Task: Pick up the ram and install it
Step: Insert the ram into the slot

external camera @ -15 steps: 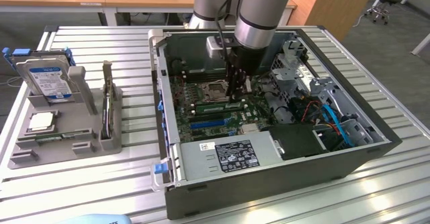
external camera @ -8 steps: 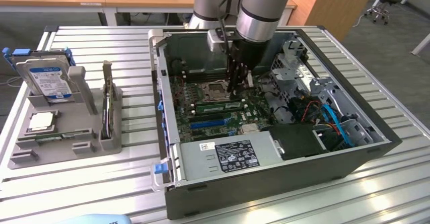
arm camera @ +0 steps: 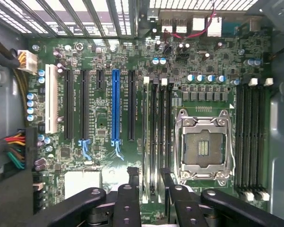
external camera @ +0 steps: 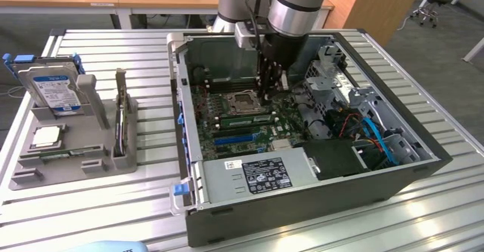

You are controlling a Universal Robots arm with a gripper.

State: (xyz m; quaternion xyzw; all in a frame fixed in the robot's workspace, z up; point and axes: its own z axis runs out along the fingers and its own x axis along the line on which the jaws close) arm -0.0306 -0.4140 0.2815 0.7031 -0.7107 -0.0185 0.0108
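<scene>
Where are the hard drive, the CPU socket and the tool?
Hard drive (external camera: 54,88): exterior view, on its blue label.
CPU socket (arm camera: 203,147): wrist view, on the bare contact field.
Tool (arm camera: 149,172): wrist view, midway between its fingertips.

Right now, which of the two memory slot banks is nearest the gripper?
The bank between the processor socket and the blue expansion slot: the open gripper hangs over its end, while the other bank lies beyond the socket.

in the exterior view an open dark grey computer case (external camera: 302,212) sits on a slatted aluminium table (external camera: 90,212). inside lies a green motherboard (external camera: 230,128), a grey power supply (external camera: 257,177) at its six o'clock. at the case's nine o'clock, a grey plastic tray (external camera: 97,136) holds an upright blue-labelled hard drive (external camera: 54,90).
</scene>
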